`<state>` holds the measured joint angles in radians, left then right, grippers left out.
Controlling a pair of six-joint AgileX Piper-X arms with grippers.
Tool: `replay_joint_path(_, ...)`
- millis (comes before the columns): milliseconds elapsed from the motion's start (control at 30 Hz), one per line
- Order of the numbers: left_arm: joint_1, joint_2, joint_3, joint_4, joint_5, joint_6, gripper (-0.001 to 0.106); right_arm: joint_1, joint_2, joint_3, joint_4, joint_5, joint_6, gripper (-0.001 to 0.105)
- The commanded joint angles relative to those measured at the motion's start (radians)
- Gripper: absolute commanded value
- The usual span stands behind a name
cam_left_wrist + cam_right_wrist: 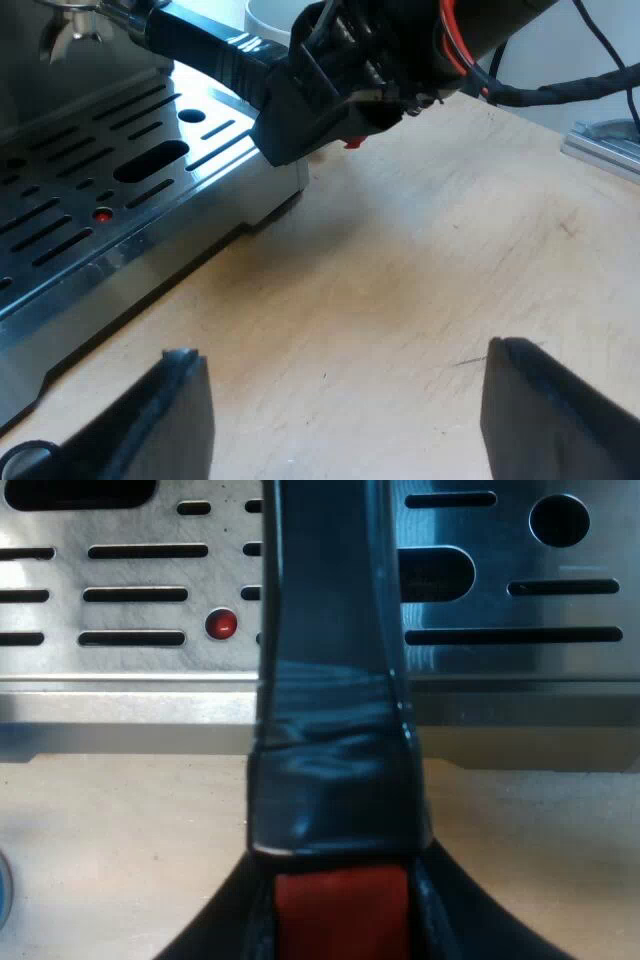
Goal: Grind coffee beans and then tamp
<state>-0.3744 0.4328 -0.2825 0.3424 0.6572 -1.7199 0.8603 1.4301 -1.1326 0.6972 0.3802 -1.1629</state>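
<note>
The metal holder (76, 22) sits at the espresso machine's front, above the slotted drip tray (60, 270). Its dark handle (200, 40) reaches out over the tray's edge. My right gripper (320, 105) is shut on the handle's outer part, and the red end (352, 142) peeks out beneath it. In the right wrist view the handle (330, 680) runs out from between my right gripper's (340, 925) fingers, with the red end (340, 905) between them and the drip tray (520, 670) behind. My left gripper (345, 355) hangs open over the bare wooden table (420, 260), holding nothing.
A white mug's rim (270, 18) shows behind the handle. A small red button (103, 214) sits in the drip tray. A metal rail (600, 145) lies at the table's far edge. A sliver of something pale blue (3, 900) lies on the table near the tray.
</note>
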Motion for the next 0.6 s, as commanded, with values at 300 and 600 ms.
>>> replay_joint_path(300, -0.003, 0.0, -0.002, -0.01, 0.012, -0.003, 0.059, 0.0, 0.0, -0.008, -0.019, -0.024, -0.026, 0.0)
replay_joint_path(600, -0.003, 0.0, -0.002, -0.01, 0.012, -0.003, 0.059, 0.015, -0.004, -0.008, -0.016, -0.022, -0.026, 0.0)
